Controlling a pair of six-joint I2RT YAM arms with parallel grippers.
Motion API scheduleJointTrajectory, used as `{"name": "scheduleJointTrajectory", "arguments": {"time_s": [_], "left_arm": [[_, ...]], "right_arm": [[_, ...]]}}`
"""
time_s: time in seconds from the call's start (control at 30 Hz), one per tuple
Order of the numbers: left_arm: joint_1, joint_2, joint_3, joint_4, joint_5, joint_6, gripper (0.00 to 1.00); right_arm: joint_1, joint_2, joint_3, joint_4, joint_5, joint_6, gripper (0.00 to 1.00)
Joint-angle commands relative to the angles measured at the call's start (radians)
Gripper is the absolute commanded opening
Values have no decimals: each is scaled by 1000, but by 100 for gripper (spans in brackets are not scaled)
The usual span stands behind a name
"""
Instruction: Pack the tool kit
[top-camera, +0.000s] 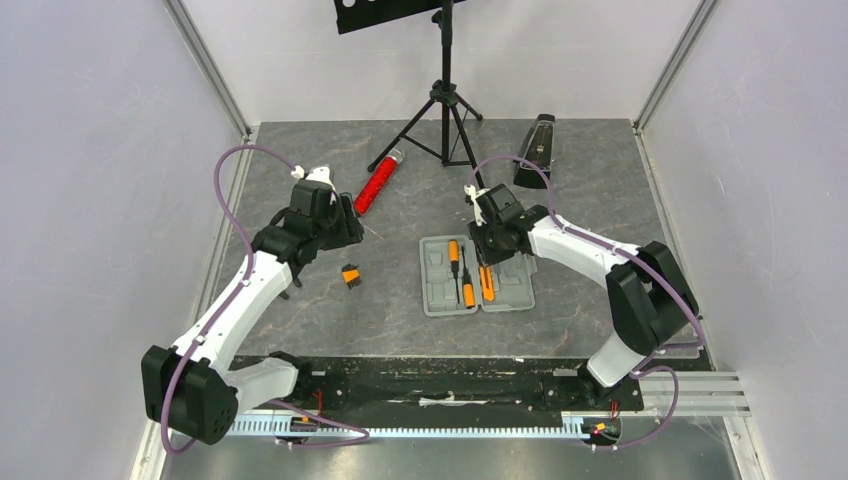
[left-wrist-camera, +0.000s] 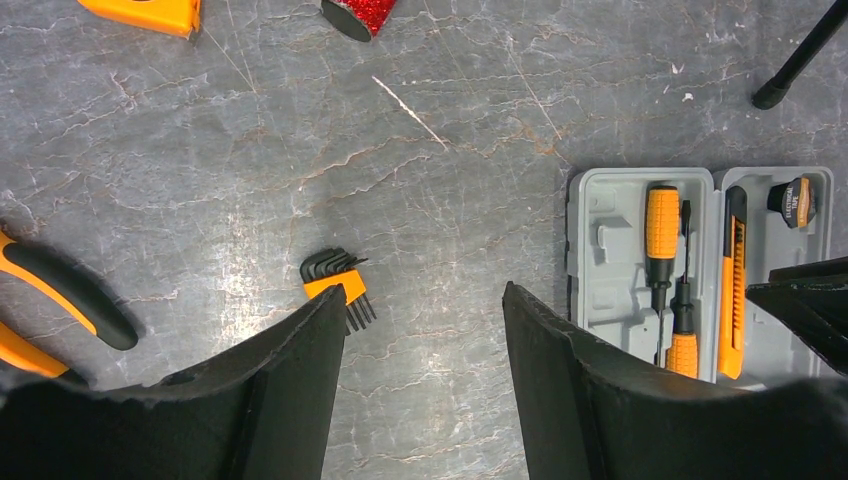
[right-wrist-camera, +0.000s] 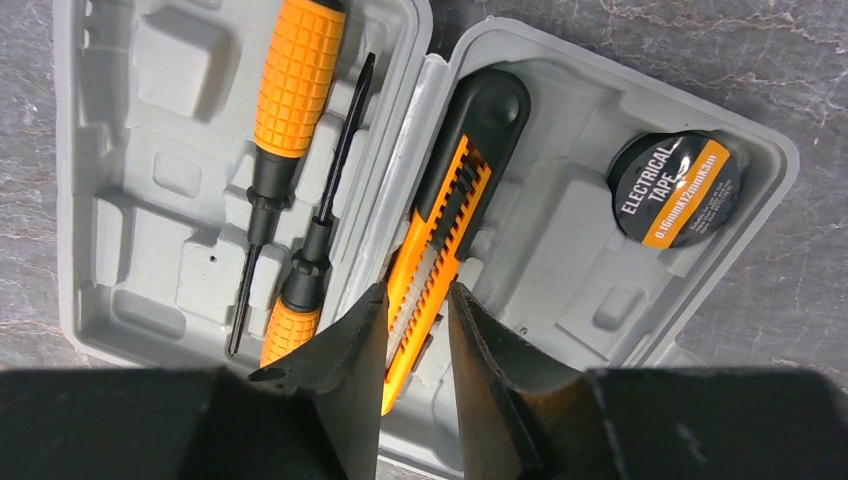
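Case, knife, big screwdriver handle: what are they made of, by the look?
Case: grey moulded plastic, matte, judging by the soft-edged formed recesses and thin walls.
Knife: orange and black body, probably hard plastic with a slight sheen and a ridged slider.
Big screwdriver handle: orange with a gridded texture, rubbery or plastic; cannot tell which.

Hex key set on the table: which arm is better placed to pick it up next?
Left, probably. The left fingers, open and empty, hang close by the hex key set; the right fingers straddle the knife in the case, farther away.
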Motion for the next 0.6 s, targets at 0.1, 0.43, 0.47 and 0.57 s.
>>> {"name": "scheduleJointTrajectory", "arguments": {"time_s": [0.1,0.43,0.47,0.57], "left_arm": [[6,-28,-5,28,-20,50,66],[6,-29,-6,27,-19,50,65],[5,-27,-6,28,-19,50,65],[6,-29,-6,27,-19,50,65]], "right_arm": [[5,31,-17,32,-42,18,27],[13,57,-50,33,-7,17,24],[14,59,-53,31,0,16,23],[20,72,-66,20,27,10,17]]}}
